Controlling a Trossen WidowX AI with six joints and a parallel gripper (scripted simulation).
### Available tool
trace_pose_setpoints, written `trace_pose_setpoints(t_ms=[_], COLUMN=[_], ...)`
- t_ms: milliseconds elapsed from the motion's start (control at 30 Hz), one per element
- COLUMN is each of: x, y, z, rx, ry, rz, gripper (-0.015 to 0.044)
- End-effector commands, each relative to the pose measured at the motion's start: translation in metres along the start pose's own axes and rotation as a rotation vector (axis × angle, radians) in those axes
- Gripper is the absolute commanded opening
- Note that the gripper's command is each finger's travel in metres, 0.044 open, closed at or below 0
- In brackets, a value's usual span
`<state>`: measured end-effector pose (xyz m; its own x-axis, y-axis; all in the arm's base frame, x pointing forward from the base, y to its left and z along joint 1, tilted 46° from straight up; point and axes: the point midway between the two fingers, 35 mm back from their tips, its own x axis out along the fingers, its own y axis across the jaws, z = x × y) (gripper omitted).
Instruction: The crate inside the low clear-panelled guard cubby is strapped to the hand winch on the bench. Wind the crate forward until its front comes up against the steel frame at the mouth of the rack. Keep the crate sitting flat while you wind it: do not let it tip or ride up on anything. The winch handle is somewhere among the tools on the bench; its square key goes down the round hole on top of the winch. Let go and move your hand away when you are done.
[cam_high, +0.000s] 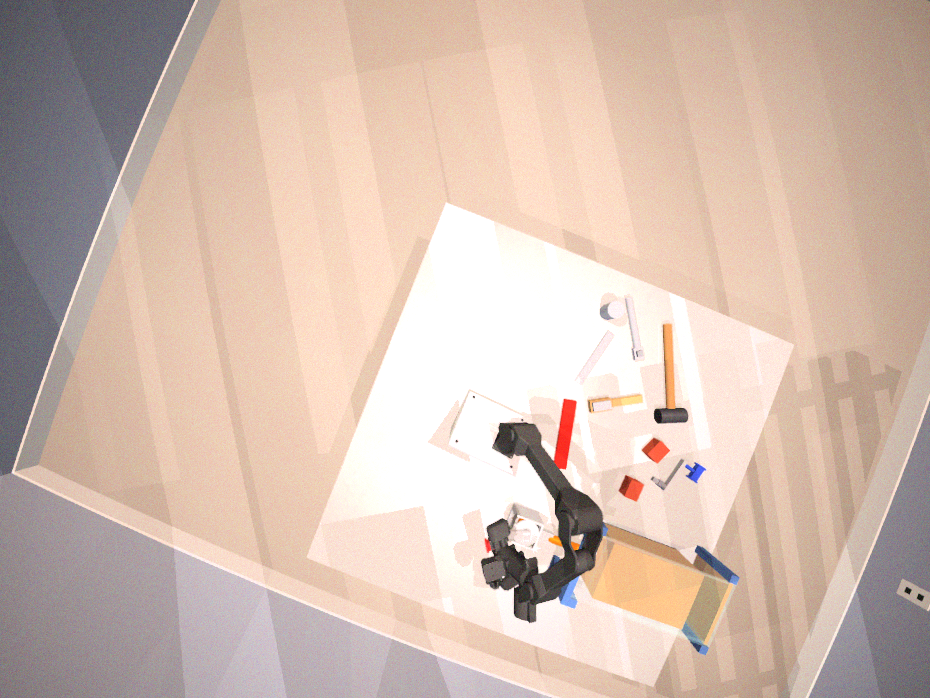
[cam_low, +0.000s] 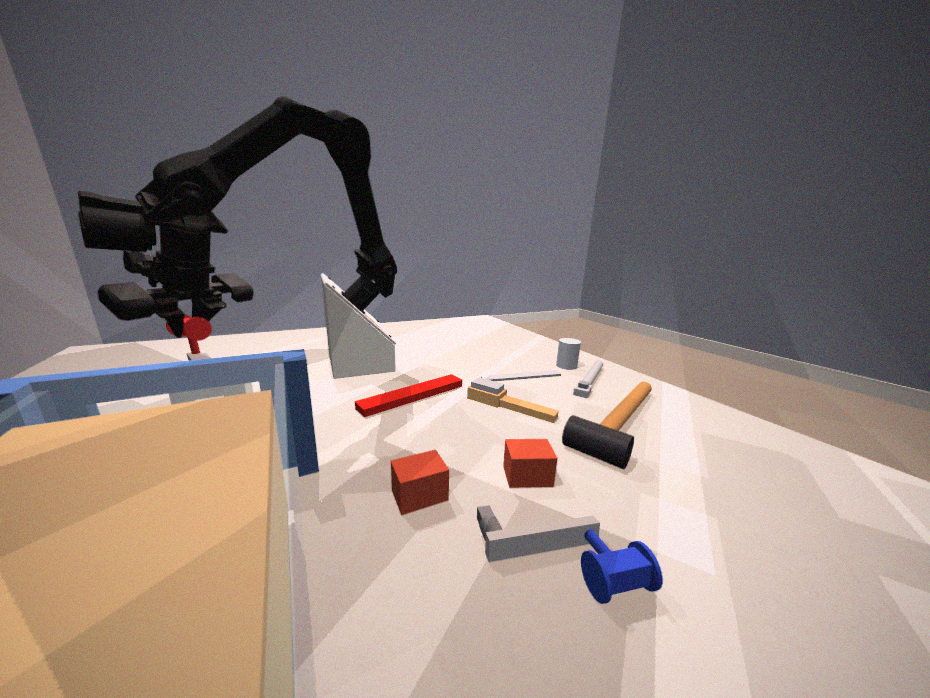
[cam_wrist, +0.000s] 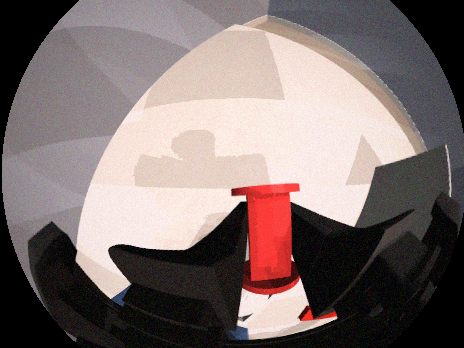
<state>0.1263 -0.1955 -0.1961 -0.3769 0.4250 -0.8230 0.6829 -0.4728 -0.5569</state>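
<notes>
My gripper (cam_low: 187, 323) (cam_wrist: 262, 206) is shut on a red spool-shaped knob (cam_low: 198, 328) (cam_wrist: 270, 215), whose red stem runs down to a grey piece (cam_low: 197, 356). A bit of red also shows beside my hand in the top view. The pale winch (cam_high: 534, 518) stands next to my hand, partly covered; whether a key sits in its hole is hidden. The tan crate (cam_high: 638, 586) (cam_low: 150, 525) looks flat inside the clear-panelled cubby. A blue frame (cam_high: 568, 593) (cam_low: 304, 420) stands at the cubby's winch end, and an orange piece (cam_high: 563, 542) lies between it and the winch. The crate's front gap is unclear.
A sloped white box (cam_high: 480, 424) (cam_low: 356, 349) stands by the arm's base. A red bar (cam_high: 565, 433) (cam_low: 409, 394), a black-headed mallet (cam_high: 670, 415) (cam_low: 597, 441), two red blocks (cam_high: 655, 450) (cam_high: 631, 488) and a blue spool-shaped piece (cam_high: 695, 472) (cam_low: 622, 571) beside a grey bar (cam_low: 540, 538) lie on the bench.
</notes>
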Motion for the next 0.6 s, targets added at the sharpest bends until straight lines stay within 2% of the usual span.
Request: trace_pose_setpoints(t_ms=[0, 567], x=[0.001, 0.0], y=[0.018, 0.038], z=[0.0, 0.0], rx=[0.005, 0.005], ry=[0.003, 0.003], rz=[0.04, 0.041], gripper=[0.0, 0.0])
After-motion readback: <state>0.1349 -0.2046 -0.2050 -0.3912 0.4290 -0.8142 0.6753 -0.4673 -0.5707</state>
